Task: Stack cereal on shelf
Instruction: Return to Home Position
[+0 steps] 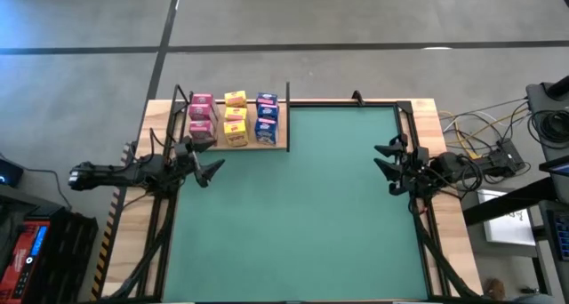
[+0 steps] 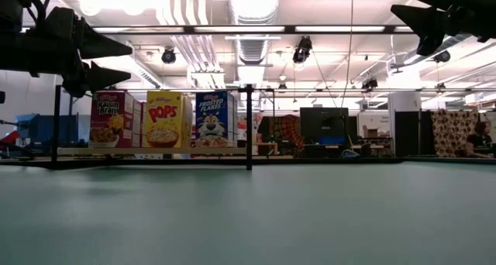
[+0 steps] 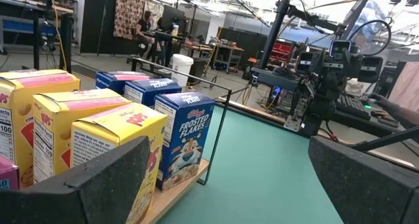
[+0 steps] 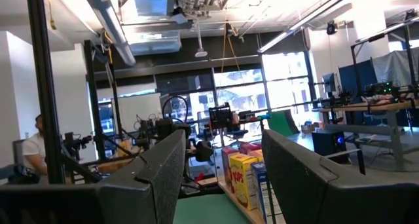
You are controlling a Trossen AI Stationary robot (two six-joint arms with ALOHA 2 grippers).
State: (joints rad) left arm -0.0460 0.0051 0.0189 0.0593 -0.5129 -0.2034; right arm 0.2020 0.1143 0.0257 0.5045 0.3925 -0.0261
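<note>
Left gripper (image 1: 214,172) wide apart, empty, near the shelf (image 1: 284,137) (right gripper (image 1: 380,157) likewise, well apart).

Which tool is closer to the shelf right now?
Left. The left tool hangs open just off the shelf edge; the right tool is far across the green mat.

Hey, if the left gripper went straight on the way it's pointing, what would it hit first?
Probably nothing close: the left gripper points across the bare green mat, passing beside the shelf and its cereal boxes. The right gripper opposite looks first in line, though height is unclear.
</note>
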